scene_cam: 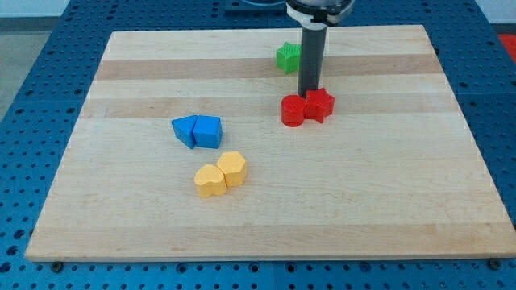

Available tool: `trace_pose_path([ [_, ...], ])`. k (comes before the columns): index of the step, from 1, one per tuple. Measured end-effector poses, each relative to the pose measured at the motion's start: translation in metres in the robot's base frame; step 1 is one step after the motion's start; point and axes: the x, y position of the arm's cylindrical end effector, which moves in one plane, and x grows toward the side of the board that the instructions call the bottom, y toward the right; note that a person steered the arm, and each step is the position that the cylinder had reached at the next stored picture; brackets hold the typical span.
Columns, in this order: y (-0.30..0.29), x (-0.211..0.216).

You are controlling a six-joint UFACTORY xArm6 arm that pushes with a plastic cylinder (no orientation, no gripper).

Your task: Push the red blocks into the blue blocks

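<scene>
A: What occupies the wooden worktop?

B: Three pairs of blocks and one single block. Two red blocks sit touching each other right of centre: a red cylinder and, on its right, a red star-like block. Two blue blocks, also touching, lie toward the view's left: a blue wedge-like block and a blue block whose shape is hard to make out. Below them rest two yellow blocks, one a yellow heart-like block, the other a yellow hexagonal block, again in contact. A green block stands near the view's top.

A: Where is the tool?

B: The arm ends in a dark rod, not jaws, so nothing opens or closes. The tip stands just behind the red pair, at the seam between the two, toward the view's top. The green block is just left of the rod's shaft.

A: How far are red and blue?

B: Well apart, with bare board between them.
</scene>
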Motion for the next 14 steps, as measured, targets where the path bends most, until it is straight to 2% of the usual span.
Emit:
trace_pose_path([
  [4, 0.002, -0.009],
  [5, 0.013, -0.026],
  [6, 0.033, -0.025],
  [8, 0.045, 0.019],
  [11, 0.012, 0.042],
  [14, -0.038, 0.047],
])
